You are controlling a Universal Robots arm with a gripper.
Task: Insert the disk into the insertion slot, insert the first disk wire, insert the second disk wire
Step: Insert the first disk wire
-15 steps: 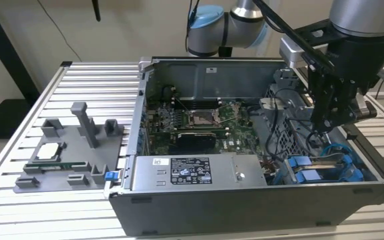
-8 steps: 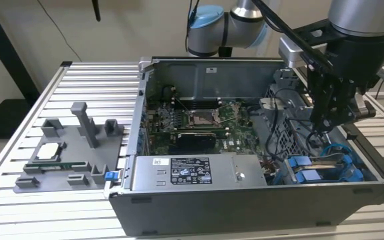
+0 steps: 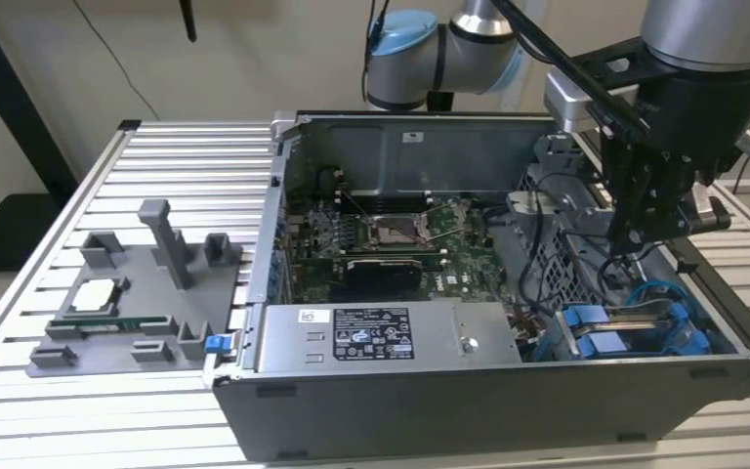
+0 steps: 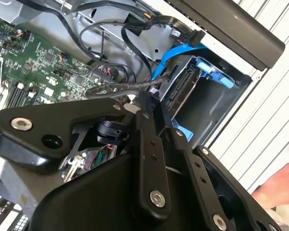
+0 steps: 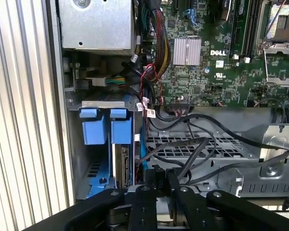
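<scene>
The disk (image 5: 121, 163) stands on edge in its blue carrier inside the insertion slot (image 5: 85, 168), a grey bay with blue tabs (image 5: 94, 126) at the case's corner. The second wrist view shows the disk (image 4: 185, 86) seated in the slot (image 4: 209, 103) too. My gripper (image 5: 163, 177) hovers just beside the disk's end, shut on the black connector of a dark disk wire (image 5: 192, 154). That braided wire (image 4: 120, 86) runs to my gripper (image 4: 147, 103). A blue flat wire (image 4: 176, 53) curves over the bay. In the exterior view my gripper (image 3: 639, 234) hangs inside the case above the blue carriers (image 3: 609, 337).
The open computer case holds a motherboard (image 3: 375, 234), a labelled power supply box (image 3: 389, 332) and a perforated metal cage (image 5: 202, 144) with loose black cables. A grey fixture tray (image 3: 141, 293) sits on the slatted table at the exterior view's left. A person's hand (image 4: 279, 185) rests outside the case.
</scene>
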